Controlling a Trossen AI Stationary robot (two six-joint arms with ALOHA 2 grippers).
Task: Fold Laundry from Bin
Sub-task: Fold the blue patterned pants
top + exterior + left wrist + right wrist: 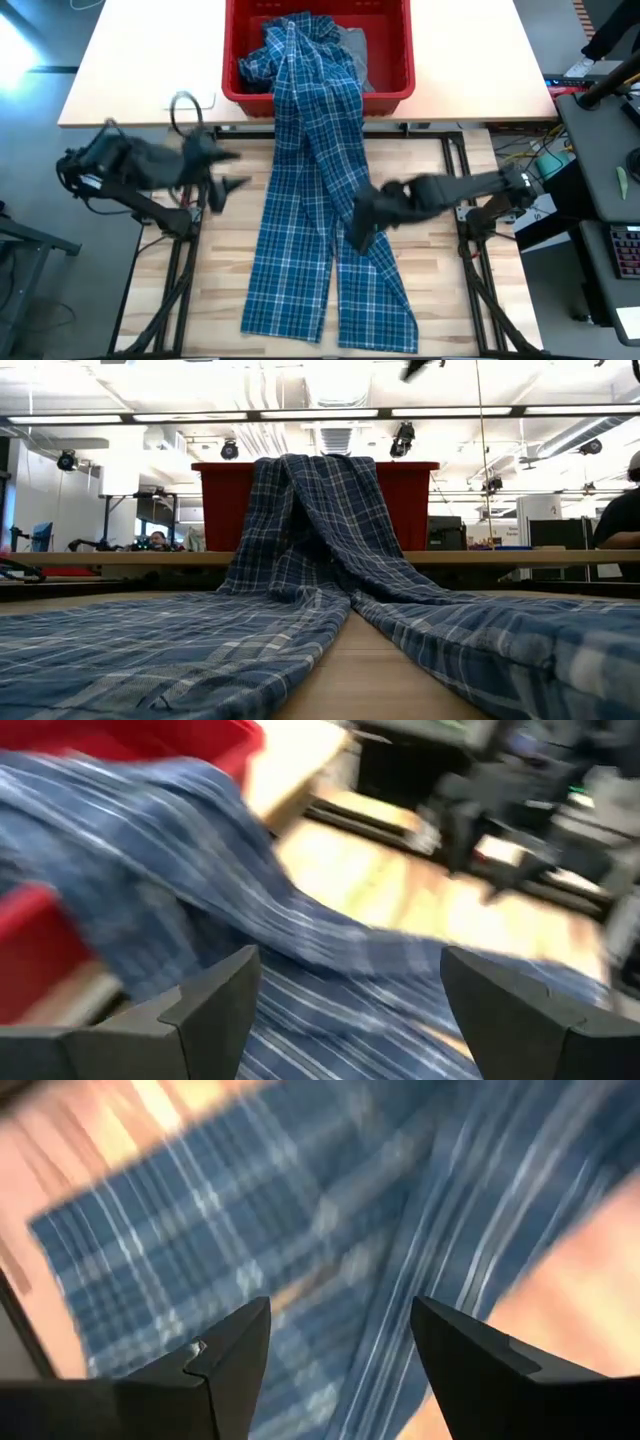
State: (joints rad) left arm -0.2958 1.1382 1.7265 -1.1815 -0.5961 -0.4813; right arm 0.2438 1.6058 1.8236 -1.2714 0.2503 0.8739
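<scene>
The blue-and-white plaid garment (310, 200) hangs out of the red bin (395, 92) over its near rim. Its two long halves lie spread flat on the wooden table toward the near edge (300, 620). A grey garment (356, 52) lies inside the bin beside it. My left gripper (236, 170) is open in the air to the left of the plaid cloth, which fills part of its wrist view (200, 920). My right gripper (356, 236) is open above the cloth's right half (300, 1230). A gripper tip shows at the top edge of the low view.
The bin stands on a second, lighter tabletop (130, 70) behind the work table. A dark cable loop (185, 108) on my left arm is up in the air to the left of the bin. Black frame rails (180, 250) run along both sides. Bare wood (450, 290) shows right of the cloth.
</scene>
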